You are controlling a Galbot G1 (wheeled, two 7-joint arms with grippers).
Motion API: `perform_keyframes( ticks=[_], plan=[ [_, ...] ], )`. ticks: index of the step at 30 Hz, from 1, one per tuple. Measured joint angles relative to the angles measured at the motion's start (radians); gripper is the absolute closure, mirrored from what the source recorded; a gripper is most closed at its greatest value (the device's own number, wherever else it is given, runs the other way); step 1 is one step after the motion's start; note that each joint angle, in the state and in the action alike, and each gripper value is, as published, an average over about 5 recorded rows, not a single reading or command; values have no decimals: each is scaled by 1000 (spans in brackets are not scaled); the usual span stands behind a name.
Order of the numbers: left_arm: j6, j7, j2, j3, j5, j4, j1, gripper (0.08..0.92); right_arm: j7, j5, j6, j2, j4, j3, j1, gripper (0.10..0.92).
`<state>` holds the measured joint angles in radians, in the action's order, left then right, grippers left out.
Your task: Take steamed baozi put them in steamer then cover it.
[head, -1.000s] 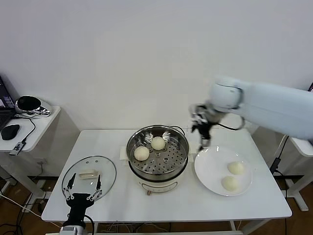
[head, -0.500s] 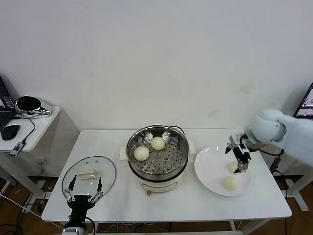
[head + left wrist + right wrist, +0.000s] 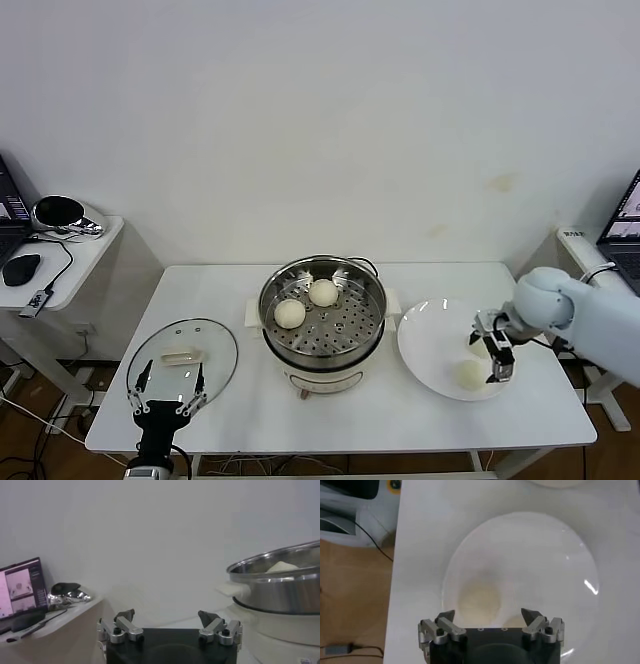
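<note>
The steamer (image 3: 322, 318) stands mid-table with two baozi (image 3: 290, 313) (image 3: 323, 292) on its perforated tray. Two more baozi lie on the white plate (image 3: 432, 345): one near the front (image 3: 469, 375), one (image 3: 477, 344) partly hidden by my right gripper (image 3: 493, 356). That gripper is open and hovers low over them. In the right wrist view a baozi (image 3: 479, 600) lies just ahead of the open right gripper (image 3: 488, 615). The cover (image 3: 183, 360) lies flat at the table's front left. My left gripper (image 3: 166, 392) is open and empty at its near edge.
The left wrist view shows the left gripper (image 3: 166, 616) with the steamer's steel wall (image 3: 280, 587) off to one side. A side table (image 3: 60, 250) with a mouse and a shiny object stands at the far left. A cable runs behind the steamer.
My right arm has swung from beside the steamer to the plate and come down low over the two baozi there. The left arm has not moved.
</note>
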<state>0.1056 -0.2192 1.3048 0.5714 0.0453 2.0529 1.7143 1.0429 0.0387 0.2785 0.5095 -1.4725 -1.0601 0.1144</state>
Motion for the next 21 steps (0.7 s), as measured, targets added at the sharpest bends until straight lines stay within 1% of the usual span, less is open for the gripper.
perform_keyframes(
  ticks=[12,15,21],
  plan=[
    [2,-1,1,6,-1,-1,1,177,-8,41,-1,59,66,68,-93,212],
    [2,-1,2,4,-1,-4,-2,177,-7,49,0,68,75,77,-103,248],
    [2,-2,3,2,-1,-9,-4,177,-3,60,3,76,89,92,-119,358]
  ],
)
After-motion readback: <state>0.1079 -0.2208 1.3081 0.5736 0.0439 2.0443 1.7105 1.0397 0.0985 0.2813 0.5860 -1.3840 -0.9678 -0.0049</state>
